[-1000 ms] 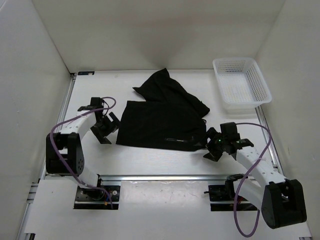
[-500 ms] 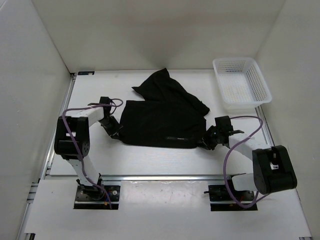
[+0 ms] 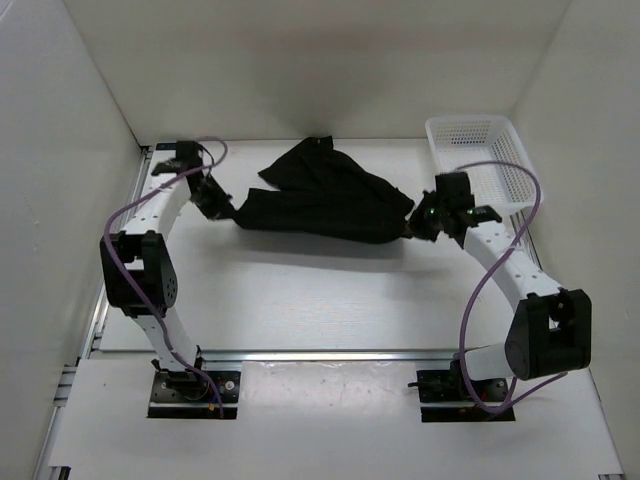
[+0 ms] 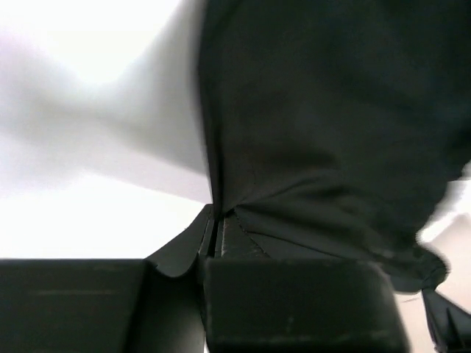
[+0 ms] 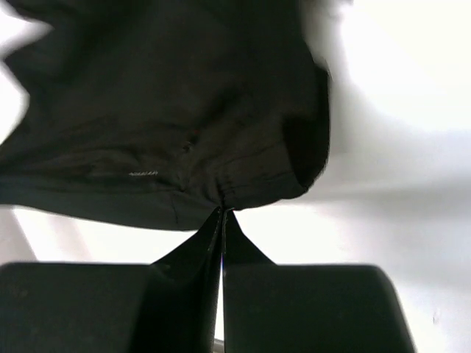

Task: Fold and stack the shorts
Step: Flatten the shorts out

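Overhead, black shorts [image 3: 320,200] stretch in a sagging band across the far half of a white table [image 3: 300,290], pinched at either end and bunched into a dark heap toward the back wall; the near edge droops between the two holds and throws a soft shadow on the surface below; whether the far heap rests on the table cannot be told. At the band's left end the left gripper [image 3: 222,207] has its jaws pressed together on a corner of the cloth, and the left wrist view shows the fabric gathered into a pucker right at the tips; at the right end the right gripper [image 3: 415,225] is likewise clamped on the opposite corner, the right wrist view showing the hem caught between closed tips, with a small pale print [image 5: 143,174] on the cloth just above. Both arms reach far forward from their bases, purple cables [image 3: 500,280] looping along them; a white mesh basket [image 3: 485,160] stands at the far right corner, just beside the right arm's wrist and apart from the shorts.
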Robot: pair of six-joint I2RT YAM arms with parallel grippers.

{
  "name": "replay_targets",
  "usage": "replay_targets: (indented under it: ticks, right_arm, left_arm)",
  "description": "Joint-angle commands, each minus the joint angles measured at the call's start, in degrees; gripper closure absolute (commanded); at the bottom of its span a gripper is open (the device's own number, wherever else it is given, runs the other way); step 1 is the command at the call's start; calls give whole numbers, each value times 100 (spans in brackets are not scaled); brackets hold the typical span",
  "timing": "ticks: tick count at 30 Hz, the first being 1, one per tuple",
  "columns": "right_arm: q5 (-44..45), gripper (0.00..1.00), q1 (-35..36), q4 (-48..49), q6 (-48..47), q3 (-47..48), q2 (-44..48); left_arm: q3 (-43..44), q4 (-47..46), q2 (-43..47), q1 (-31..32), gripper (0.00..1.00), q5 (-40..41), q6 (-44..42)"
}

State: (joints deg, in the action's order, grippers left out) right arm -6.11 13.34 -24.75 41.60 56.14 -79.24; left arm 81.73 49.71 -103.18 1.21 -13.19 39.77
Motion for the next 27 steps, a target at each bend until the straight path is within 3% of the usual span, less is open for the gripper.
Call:
replay_targets:
  ticks: [1, 3, 7, 14, 18, 22, 27]
  right_arm:
    - [180, 100, 10, -609, -706, 1072, 49]
    - [58, 100, 10, -828, -899, 1557, 49]
    - [-276, 100, 63, -1048, -1128, 1699, 242]
    - [-777, 100, 554, -1207, -1655, 522, 1154]
    - [-673, 100, 555, -1699, -1779, 248, 1683]
    - [-382, 100, 319, -2112, -1910, 1044, 1711]
    - [-268, 100, 116, -2481, -2244, 2768, 1219]
  left_arm:
    - [1185, 582, 737, -236, 90, 62, -171]
    - [1563, 829, 877, -437, 90, 62, -223]
    - [1346, 829, 1299, -674, 90, 62, -224]
    - [-84, 829, 2299, -1193, 90, 62, -548]
    - [-386, 882, 2653, -1343, 90, 62, -690]
    - [218, 1206, 2654, -1343, 90, -7, -751]
    - [1903, 1699, 2522, -1343, 90, -8, -804]
